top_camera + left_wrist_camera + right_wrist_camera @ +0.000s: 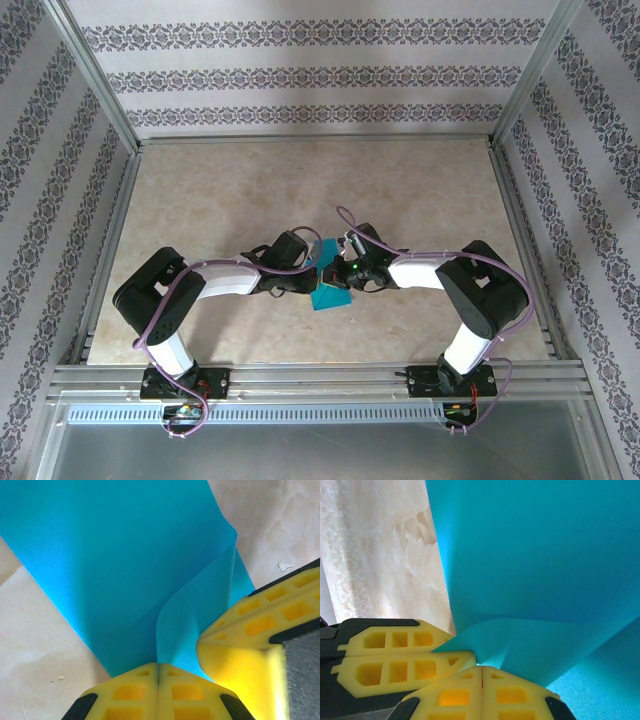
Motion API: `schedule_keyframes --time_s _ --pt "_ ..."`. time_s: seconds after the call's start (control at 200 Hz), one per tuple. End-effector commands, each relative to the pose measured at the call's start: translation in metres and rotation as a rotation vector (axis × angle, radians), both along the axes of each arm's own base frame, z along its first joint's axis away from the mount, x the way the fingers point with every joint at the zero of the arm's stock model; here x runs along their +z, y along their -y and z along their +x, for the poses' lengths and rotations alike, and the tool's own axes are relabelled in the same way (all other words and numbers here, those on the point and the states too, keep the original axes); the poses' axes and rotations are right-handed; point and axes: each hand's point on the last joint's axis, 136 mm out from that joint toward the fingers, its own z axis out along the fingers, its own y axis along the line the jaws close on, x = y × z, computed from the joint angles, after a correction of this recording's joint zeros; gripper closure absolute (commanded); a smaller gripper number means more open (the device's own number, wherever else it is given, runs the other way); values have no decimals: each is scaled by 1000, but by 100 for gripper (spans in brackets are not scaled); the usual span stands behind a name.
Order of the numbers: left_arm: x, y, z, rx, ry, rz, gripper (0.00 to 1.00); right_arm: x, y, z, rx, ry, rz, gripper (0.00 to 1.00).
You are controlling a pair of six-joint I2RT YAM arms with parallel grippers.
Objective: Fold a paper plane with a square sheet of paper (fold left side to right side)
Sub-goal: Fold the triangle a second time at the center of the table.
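The square sheet of paper (pixel 330 293) is teal-blue and lies partly lifted at the table's middle, between my two grippers. In the left wrist view the sheet (pixel 115 570) curls up into a fold whose edge runs down into the seam of my left gripper (pixel 158 672), which is shut on it. My right gripper's fingers (pixel 250 645) press in from the right. In the right wrist view a raised flap of the sheet (pixel 545 645) reaches down to my right gripper (pixel 481 672), shut on its lower edge, with the left gripper's fingers (pixel 395 660) beside it. The paper plane is not finished yet.
The beige marbled table (pixel 250 190) is boxed in by metal rails (pixel 310 375) and patterned walls (pixel 300 75) on three sides. Both arms bend inward, so their elbows (pixel 150 290) (pixel 490 290) stand out at the sides.
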Motion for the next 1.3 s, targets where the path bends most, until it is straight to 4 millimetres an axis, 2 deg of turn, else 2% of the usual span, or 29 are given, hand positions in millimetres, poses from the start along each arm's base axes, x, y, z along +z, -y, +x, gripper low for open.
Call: schedule_keyframes --time_s 0.0,0.585,0.715,0.879,1.099,1.294 --pt "-8 -7 2 7 -18 33 93 -12 4 -5 7 -4 -44 100" --pt "0 -9 6 31 5 31 83 -26 16 -11 -6 -25 -93 100" --pt "14 -13 8 50 36 29 79 -28 17 -13 -6 -28 -99 100" --pt "43 -21 9 81 84 13 74 -29 18 -14 -4 -28 -98 100" --pt "67 -28 -10 88 64 -44 75 -27 16 -13 2 -21 -91 100" --pt "71 -6 -32 59 -38 -194 80 -28 15 -13 5 -21 -91 100"
